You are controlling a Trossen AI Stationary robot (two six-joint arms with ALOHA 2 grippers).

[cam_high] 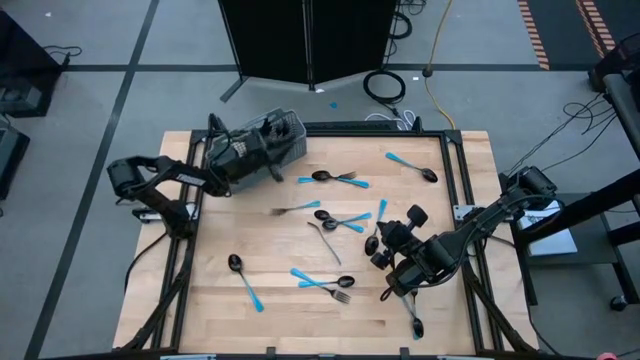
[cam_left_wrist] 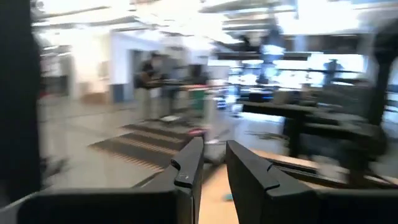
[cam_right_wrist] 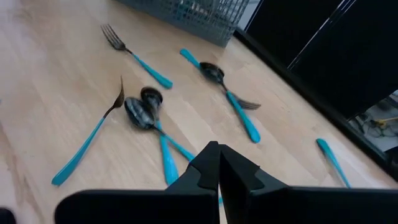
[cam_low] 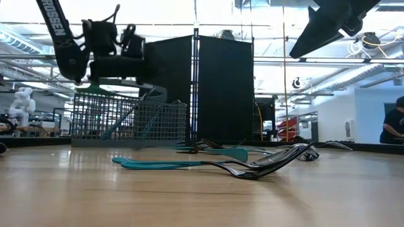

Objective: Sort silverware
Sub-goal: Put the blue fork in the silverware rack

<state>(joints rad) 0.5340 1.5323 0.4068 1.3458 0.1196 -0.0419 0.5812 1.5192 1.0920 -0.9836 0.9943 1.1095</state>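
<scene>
The basket (cam_high: 262, 141) sits at the back left of the table (cam_high: 270, 300), with the left gripper (cam_high: 262, 140) over it. The silverware (cam_high: 335, 222) lies spread over the middle of the table, to the right of the basket. The right gripper (cam_high: 378, 243) is near the front right, just beside a spoon (cam_high: 376, 230). One spoon (cam_high: 243, 279) lies alone at the front left.

Glossy dark metal heads on the silverware (cam_right_wrist: 146, 112) (handles seemingly smooth plastic), pale wood table (cam_high: 280, 300), wire-mesh basket (cam_low: 129, 120).
</scene>
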